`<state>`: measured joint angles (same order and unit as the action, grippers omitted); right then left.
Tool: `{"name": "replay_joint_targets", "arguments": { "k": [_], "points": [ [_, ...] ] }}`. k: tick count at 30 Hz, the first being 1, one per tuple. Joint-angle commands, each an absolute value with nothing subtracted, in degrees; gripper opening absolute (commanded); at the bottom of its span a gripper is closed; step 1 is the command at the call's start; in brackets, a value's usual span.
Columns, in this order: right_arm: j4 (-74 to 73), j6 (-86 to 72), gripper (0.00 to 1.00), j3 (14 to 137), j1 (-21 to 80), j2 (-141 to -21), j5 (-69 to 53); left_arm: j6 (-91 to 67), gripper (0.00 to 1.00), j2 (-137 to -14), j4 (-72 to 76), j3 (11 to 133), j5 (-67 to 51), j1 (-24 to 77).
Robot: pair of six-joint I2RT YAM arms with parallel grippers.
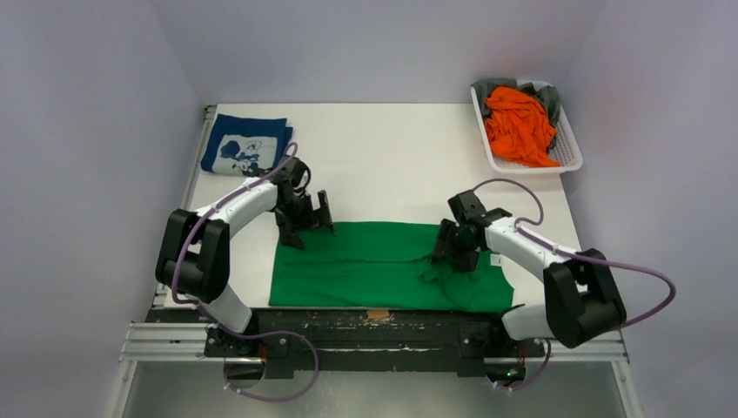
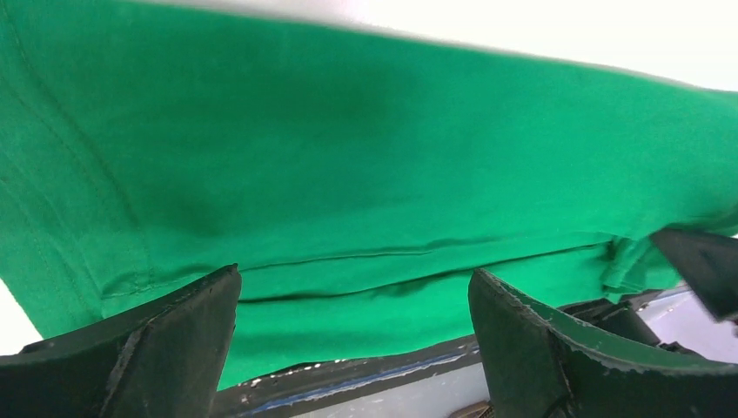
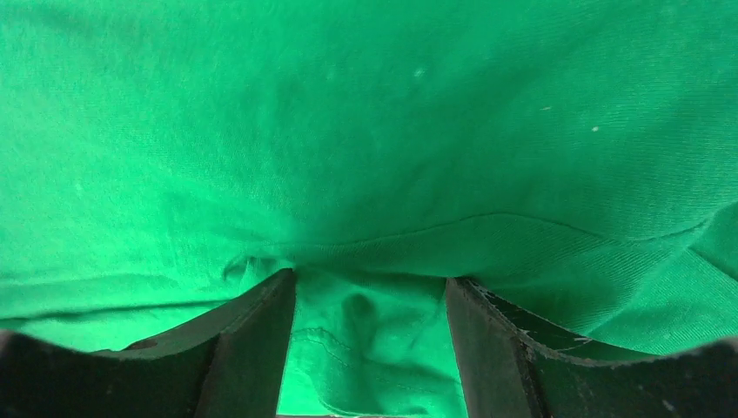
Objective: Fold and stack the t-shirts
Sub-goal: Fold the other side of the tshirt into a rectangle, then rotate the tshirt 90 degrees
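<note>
Green t-shirt (image 1: pixel 383 266) is lying across the near part of the tabletop (image 1: pixel 392 165), apparently already folded lengthwise into a long band, with both arms working over it. The left arm (image 1: pixel 244 200) is holding the left jaws wide apart just above the band's far edge near its left end. They are gripping nothing, and the wrist view is showing only flat cloth and a stitched hem beneath them. The right arm (image 1: pixel 522 244) is pressing the right jaws into the fabric toward the band's right end. These too are parted, with a small pucker of cloth sitting bunched between them but not pinched.

A navy t-shirt (image 1: pixel 246 145) is resting folded at the far left corner, likely serving as the base of the stack. The orange t-shirt (image 1: pixel 519 126) and grey t-shirt (image 1: pixel 544 100) are waiting heaped in a white basket (image 1: pixel 566 161) at the far right.

The step in hand is looking like taking hold for the green shirt's next fold. That is calling for both jaws to close on the cloth, the right pair catching every layer at its rumpled end. The arms would then need to carry the fold over together so the band is not skewing.
</note>
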<state>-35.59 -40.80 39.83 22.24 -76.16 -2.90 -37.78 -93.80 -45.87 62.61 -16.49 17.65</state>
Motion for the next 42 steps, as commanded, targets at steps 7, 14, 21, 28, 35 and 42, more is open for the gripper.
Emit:
{"name": "replay_joint_targets", "arguments": {
  "k": [7,14,21,28,35,42],
  "points": [
    [-27.4,-40.4,0.62,53.3,17.0,-96.1,5.5,-37.1,1.00,-95.5,-44.8,55.2,-16.8,17.7],
    [-22.9,-31.2,0.59,81.6,17.0,-117.8,0.3,-40.5,1.00,-94.5,-42.4,53.6,-16.0,17.7],
    [-25.7,-23.9,0.58,113.3,17.2,-139.8,-8.1,-45.9,1.00,-98.4,-38.9,55.4,-18.8,18.9],
    [-17.7,-23.9,0.59,133.4,19.8,-154.0,-17.9,-49.2,1.00,-102.4,-37.6,59.9,-19.8,24.8],
    [-6.3,-27.5,0.61,139.9,22.1,-159.1,-19.9,-54.7,1.00,-109.9,-35.2,67.6,-23.9,33.8],
    [-8.6,-22.2,0.63,139.6,22.6,-156.3,-18.9,-54.2,1.00,-117.3,-39.0,82.6,-24.1,40.4]
  ]
}}
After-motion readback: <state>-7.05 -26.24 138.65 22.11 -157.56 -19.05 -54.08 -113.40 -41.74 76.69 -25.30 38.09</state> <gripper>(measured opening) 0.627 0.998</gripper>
